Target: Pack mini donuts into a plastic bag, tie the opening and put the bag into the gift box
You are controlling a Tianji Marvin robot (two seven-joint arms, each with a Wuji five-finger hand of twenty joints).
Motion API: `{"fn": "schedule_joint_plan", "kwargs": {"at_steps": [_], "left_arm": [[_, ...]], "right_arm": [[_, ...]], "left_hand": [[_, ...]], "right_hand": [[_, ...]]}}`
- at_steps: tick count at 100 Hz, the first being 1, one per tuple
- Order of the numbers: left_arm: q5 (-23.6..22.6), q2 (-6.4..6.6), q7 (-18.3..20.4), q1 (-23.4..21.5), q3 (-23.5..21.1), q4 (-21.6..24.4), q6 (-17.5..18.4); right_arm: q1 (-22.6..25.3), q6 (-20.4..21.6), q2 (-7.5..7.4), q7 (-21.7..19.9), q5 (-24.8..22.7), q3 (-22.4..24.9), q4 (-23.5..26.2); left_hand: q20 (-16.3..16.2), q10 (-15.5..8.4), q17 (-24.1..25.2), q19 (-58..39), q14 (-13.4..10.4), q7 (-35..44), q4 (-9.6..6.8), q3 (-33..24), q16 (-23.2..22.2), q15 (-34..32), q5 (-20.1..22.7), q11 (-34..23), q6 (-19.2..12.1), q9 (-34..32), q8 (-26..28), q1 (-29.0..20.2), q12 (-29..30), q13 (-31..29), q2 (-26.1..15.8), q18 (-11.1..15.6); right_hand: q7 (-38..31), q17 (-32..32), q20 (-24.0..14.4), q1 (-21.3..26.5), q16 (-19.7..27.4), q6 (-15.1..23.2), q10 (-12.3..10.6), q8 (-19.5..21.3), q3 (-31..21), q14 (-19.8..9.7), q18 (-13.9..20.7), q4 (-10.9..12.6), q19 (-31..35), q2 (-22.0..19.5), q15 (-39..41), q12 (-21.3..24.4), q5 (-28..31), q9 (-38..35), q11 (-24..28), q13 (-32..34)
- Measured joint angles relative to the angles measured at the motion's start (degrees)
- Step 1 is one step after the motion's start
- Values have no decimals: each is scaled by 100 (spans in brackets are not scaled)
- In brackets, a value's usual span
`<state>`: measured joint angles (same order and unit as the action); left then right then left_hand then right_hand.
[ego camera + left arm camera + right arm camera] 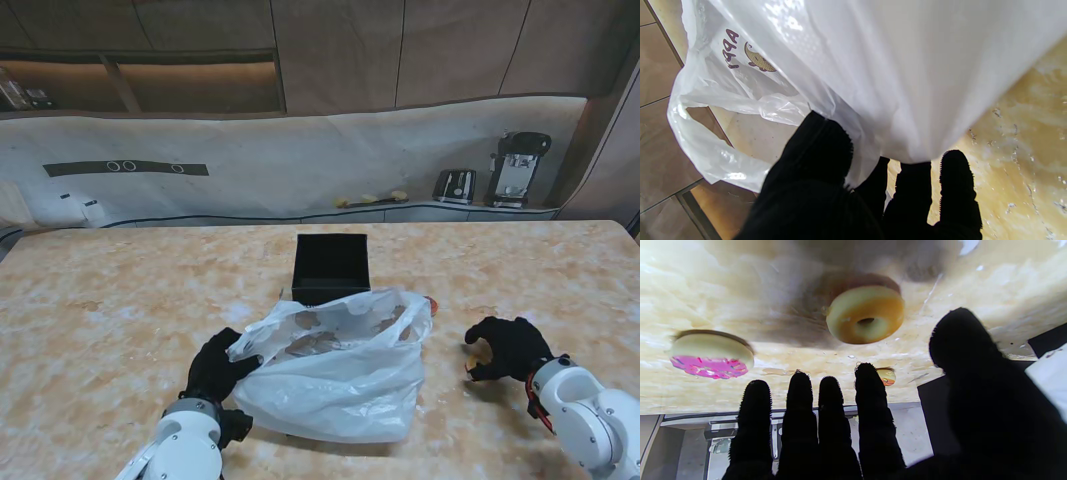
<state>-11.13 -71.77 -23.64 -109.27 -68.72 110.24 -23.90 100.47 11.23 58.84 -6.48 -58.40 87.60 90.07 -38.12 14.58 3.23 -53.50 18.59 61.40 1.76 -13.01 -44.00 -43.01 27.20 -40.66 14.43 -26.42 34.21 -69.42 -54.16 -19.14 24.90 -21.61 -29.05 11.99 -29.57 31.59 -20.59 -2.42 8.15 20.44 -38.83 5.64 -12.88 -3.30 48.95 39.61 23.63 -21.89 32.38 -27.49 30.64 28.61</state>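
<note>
Two-handed bagging stage, with several mini donuts already inside the plastic bag and others yet to be loaded. The bag lies near the middle of the worktop, toward its near edge, its mouth facing the black gift box, which stands open just beyond it, farther from me. The left hand holds the bag's left rim; in the left wrist view the film drapes over the gloved fingers, and one printed handle loop hangs free. The right hand hovers palm-down near the worktop's right side, holding nothing, its fingers extended and slightly apart with the thumb set off to one side. Beneath it the right wrist view shows a plain glazed donut and a pink-iced donut lying apart on the stone surface; a third, small and half hidden behind a fingertip, lies farther off beside the bag. Probable risks: the thin film may slip from the left hand's hold, letting the mouth collapse and blocking entry; the smooth, rounded donut may roll or skate away if the fingers close off-centre, since it lies flat on a hard surface; and carrying a donut into a slack opening may push the bag toward the gift box and spill what it holds. Whether the right fingertips touch the worktop cannot be told.
</note>
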Motion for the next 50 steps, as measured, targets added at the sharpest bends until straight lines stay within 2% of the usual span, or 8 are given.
{"fn": "schedule_joint_plan", "kwargs": {"at_steps": [11, 28, 41, 50], "left_arm": [[120, -4, -17, -9, 0, 10, -16], [133, -7, -23, -24, 1, 15, -18], [117, -7, -20, -27, 2, 15, -17], [106, -7, -17, -36, 0, 15, -14]], "right_arm": [[14, -162, -2, 12, 69, -90, -54], [-17, -197, -2, 64, 112, -221, -181], [-45, -382, 8, 135, 433, -325, -246], [-30, -455, 29, 223, 351, -341, -246]], "left_hand": [[0, 0, 0, 0, 0, 0, 0, 0, 0, 0, 0, 0, 0, 0, 0, 0, 1, 1, 0, 0], [0, 0, 9, 6, 0, 0, 0, 0, 1, 1, 0, 0, 2, 1, 2, -1, 4, 3, 0, 3], [0, 0, 18, 44, 0, 0, 0, 0, 1, 2, 0, 1, 4, 58, 60, -1, 10, 4, 0, 7], [0, 0, 20, 47, 0, 0, 0, 0, 1, 2, 0, 1, 5, 58, 60, -1, 10, 4, 0, 7]], "right_hand": [[32, 0, -2, 53, 0, 1, 0, 0, 16, 0, 31, 0, 8, 2, 7, 2, 0, -4, 24, -1], [-26, 168, -56, 134, -63, 1, 0, 5, -9, -1, 159, 0, 146, 11, 157, -10, -64, -4, 156, -1], [-69, 452, -56, 55, -96, 1, 0, 5, -170, 7, 212, 0, 543, 5, 372, -10, -63, -5, 331, -22], [-84, 551, -56, 54, -138, -4, 3, 5, -254, -39, 216, 0, 739, 10, 430, -10, -60, -6, 409, 51]]}}
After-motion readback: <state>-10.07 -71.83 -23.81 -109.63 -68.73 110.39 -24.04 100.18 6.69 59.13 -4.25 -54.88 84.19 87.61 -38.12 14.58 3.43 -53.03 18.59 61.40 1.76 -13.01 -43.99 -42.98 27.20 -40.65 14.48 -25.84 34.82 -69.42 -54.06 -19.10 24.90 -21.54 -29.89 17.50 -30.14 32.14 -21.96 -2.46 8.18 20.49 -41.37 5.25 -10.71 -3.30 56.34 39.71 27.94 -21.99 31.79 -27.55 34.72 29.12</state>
